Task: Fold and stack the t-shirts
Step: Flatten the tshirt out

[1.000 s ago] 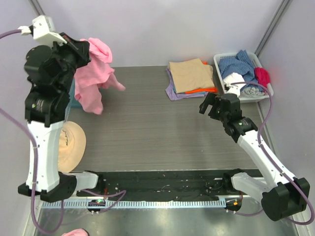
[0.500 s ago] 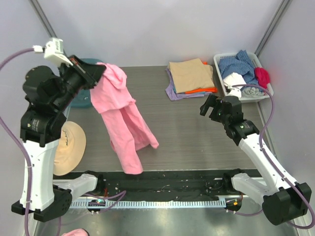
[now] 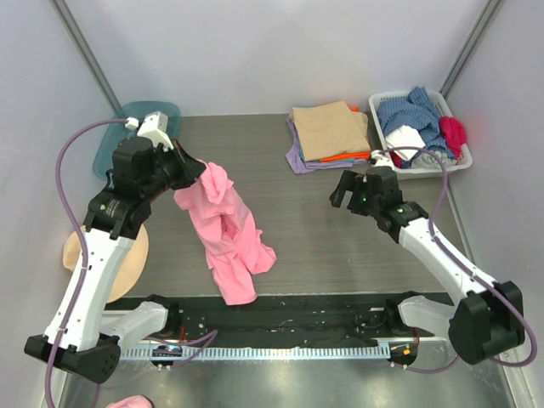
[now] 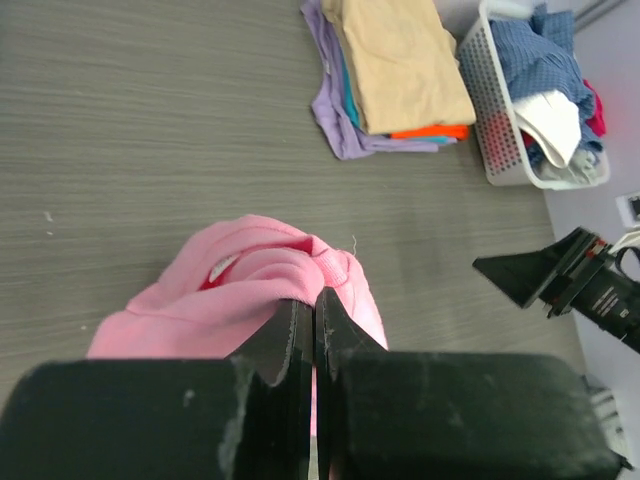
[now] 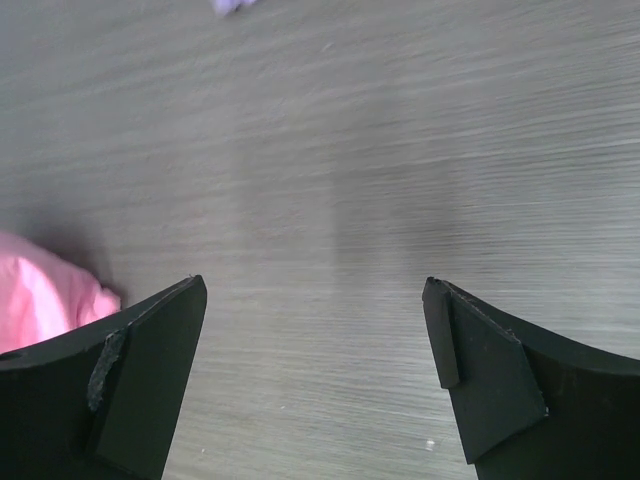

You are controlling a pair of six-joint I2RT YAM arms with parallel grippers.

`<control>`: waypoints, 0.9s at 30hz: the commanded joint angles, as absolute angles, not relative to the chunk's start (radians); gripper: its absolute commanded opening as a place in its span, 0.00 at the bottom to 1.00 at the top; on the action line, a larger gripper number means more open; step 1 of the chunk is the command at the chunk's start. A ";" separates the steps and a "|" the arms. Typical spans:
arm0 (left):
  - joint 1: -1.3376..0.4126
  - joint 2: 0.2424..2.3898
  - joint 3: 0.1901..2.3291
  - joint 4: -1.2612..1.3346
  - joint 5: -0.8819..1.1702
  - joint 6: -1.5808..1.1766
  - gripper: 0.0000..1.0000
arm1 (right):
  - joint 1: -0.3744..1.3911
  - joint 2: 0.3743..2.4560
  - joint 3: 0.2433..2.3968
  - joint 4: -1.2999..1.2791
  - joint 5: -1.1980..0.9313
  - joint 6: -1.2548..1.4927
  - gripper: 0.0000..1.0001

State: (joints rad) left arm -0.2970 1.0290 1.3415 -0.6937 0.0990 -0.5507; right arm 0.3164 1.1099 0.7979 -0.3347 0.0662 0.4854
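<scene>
Pink t-shirt (image 3: 228, 231) hangs below the left pincer (image 3: 198, 174), pinched at its top.

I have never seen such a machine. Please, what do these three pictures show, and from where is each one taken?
These are two robot arms fixed to a table. One picture looks down from above; the other two come from a small camera on each wrist. The left gripper is shut on a pink t-shirt, which hangs from it. The right gripper is open and holds nothing. At the far edge lie a stack of folded shirts and a white basket of clothes. A tan hat lies at the left.
</scene>
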 commanded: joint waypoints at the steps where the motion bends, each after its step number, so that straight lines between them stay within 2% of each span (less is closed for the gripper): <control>1: -0.299 1.002 1.397 -0.673 0.008 -0.479 0.00 | 0.432 1.234 0.819 -0.244 -0.042 0.500 1.00; 3: -0.299 0.999 1.397 -0.695 -0.042 -0.462 0.00 | 0.527 1.276 0.860 -0.242 0.057 0.492 1.00; 6: -0.299 0.986 1.385 -0.721 -0.070 -0.443 0.00 | 0.633 1.350 0.877 -0.192 0.035 0.541 0.99; 11: -0.299 0.954 1.359 -0.747 -0.094 -0.431 0.00 | 0.753 1.425 0.864 -0.065 0.014 0.624 0.83; 16: -0.299 0.937 1.325 -0.755 -0.091 -0.433 0.00 | 0.808 1.463 0.809 0.124 -0.118 0.719 0.71; 20: -0.299 0.931 1.313 -0.755 -0.086 -0.434 0.00 | 0.850 1.523 0.817 0.236 -0.160 0.744 0.68; 27: -0.299 0.925 1.322 -0.765 -0.094 -0.422 0.00 | 0.887 1.606 0.848 0.230 -0.121 0.762 0.65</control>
State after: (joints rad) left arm -0.2970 0.9443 1.3087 -0.7822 -0.0795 -0.4446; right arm 0.8696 1.5917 0.8154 0.1654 -0.1284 0.7273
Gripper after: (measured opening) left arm 0.022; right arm 0.664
